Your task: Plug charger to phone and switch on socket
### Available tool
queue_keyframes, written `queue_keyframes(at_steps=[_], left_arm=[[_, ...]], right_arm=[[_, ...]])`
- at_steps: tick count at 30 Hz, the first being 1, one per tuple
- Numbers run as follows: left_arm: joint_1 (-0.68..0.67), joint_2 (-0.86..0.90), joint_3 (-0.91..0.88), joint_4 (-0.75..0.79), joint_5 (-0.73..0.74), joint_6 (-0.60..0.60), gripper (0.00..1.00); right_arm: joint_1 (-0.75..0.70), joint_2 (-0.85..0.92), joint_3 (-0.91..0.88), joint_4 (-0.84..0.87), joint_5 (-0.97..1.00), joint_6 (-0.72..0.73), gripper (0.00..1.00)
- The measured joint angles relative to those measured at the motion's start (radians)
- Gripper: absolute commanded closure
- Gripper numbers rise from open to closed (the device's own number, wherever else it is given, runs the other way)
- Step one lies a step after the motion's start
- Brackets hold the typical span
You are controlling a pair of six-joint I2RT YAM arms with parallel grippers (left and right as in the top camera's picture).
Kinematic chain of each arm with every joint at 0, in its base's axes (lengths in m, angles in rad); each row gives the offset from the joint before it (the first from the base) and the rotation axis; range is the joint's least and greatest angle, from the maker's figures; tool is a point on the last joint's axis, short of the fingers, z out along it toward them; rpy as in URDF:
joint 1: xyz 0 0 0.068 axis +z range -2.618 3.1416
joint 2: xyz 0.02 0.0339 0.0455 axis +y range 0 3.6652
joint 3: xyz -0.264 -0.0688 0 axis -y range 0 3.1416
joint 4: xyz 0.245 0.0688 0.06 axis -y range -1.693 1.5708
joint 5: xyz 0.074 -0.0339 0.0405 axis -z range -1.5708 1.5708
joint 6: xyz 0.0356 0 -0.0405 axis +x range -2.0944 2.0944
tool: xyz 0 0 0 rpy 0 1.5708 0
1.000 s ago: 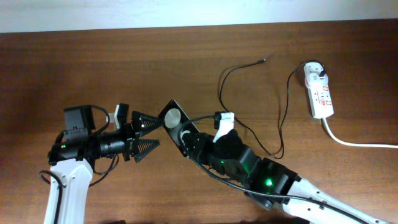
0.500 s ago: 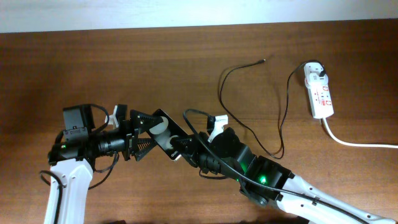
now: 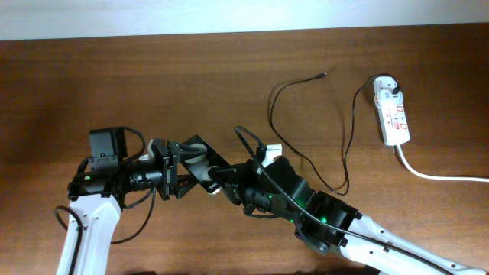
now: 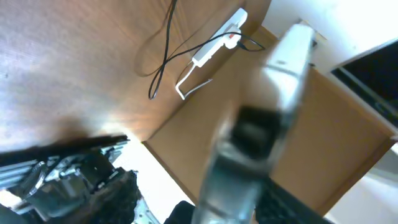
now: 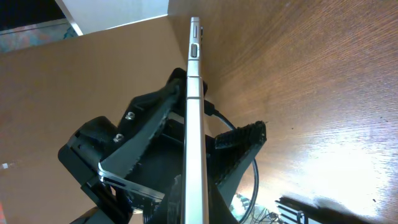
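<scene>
While you share the phone (image 5: 193, 87): it hangs left of centre.
Right gripper (image 3: 220, 178): clamped on it.
Left gripper (image 3: 182, 169): straddling it, grip unclear.
Risk: your early release drops it.

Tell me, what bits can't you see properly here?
- Face of the phone: overhead, the left gripper and right gripper cover parts of it; the right wrist view shows only its thin edge.
- Charging port of the phone: shows in no view.
- Switch on the socket, on or off: too small overhead.
- Left wrist view: a grey blur fills the middle; cannot tell what it is.
- Whether the left gripper grips the phone: unclear.
</scene>
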Motion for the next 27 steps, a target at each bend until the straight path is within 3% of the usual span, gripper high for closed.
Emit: queue_keyframes(at_steps=[3, 13, 15, 17, 19, 22, 27], left_arm=[[-0.001, 0.000, 0.000, 0.003, 0.000, -0.036, 0.53], [-0.001, 0.001, -0.001, 0.029, -0.019, -0.077, 0.84], [-0.001, 0.001, -0.001, 0.034, -0.025, -0.068, 0.91], [-0.001, 0.001, -0.001, 0.038, -0.031, -0.068, 0.99], [-0.006, 0.001, -0.002, 0.070, -0.043, -0.072, 1.00], [-0.007, 0.001, -0.003, 0.071, -0.090, -0.075, 1.00], [-0.007, 0.004, -0.004, 0.069, -0.303, 0.047, 1.00]], right_arm=[[0.000, 0.000, 0.000, -0.002, -0.001, 0.011, 0.96], [0.000, 0.032, 0.000, 0.012, 0.001, 0.183, 0.94], [-0.001, 0.034, 0.000, 0.016, 0.006, 0.238, 0.83], [-0.002, 0.037, 0.001, 0.016, 0.007, 0.253, 0.81], [-0.002, 0.037, 0.001, 0.008, 0.013, 0.245, 0.78], [-0.002, 0.037, 0.010, -0.048, 0.016, 0.238, 0.64], [-0.002, 0.035, 0.025, -0.267, 0.038, 0.230, 0.64]])
